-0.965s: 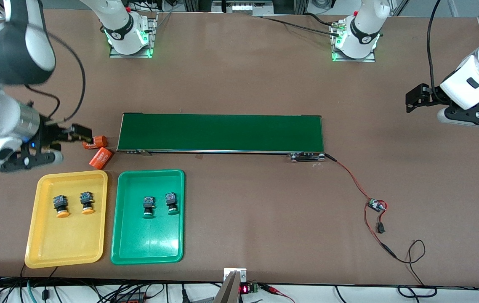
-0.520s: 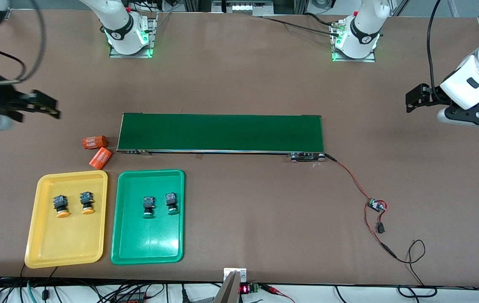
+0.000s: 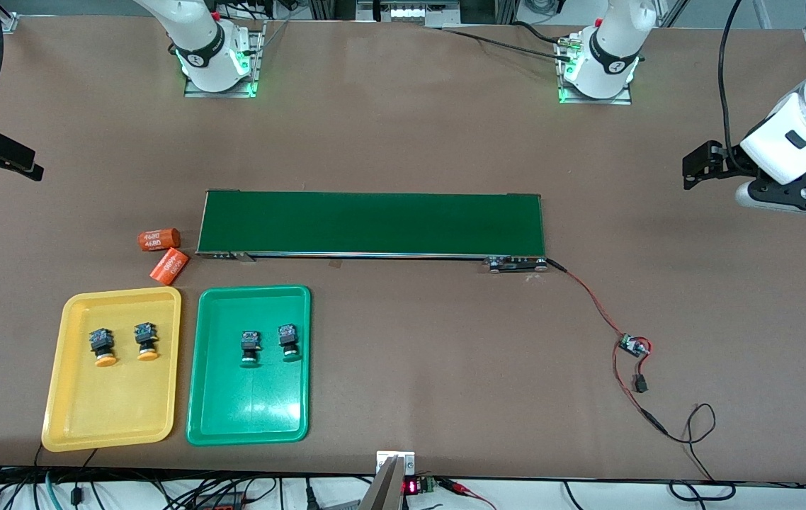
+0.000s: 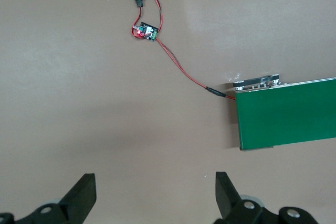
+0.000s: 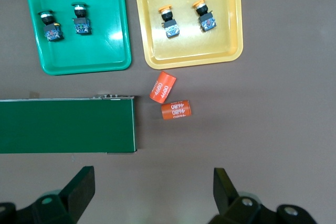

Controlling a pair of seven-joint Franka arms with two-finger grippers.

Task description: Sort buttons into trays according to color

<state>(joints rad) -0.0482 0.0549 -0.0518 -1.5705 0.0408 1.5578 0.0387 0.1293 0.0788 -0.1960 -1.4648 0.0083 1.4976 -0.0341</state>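
Buttons: we counted two orange-capped buttons (image 3: 120, 345) in the yellow tray (image 3: 111, 425), two green-capped buttons (image 3: 269, 344) in the green tray (image 3: 247, 425); our left hand (image 4: 155, 195) and right hand (image 5: 153, 191) both hung spread apart, holding nothing.

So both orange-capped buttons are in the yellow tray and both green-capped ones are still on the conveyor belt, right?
Not quite. The two green-capped buttons lie in the green tray, not on the conveyor belt, as the front view shows. The orange-capped buttons are indeed in the yellow tray.

A robotics lab: brown workbench (image 3: 403, 127) with bolted arm bases (image 3: 219, 67), a small conveyor belt (image 3: 371, 223), loose wiring (image 3: 622, 354) at four o'clock.
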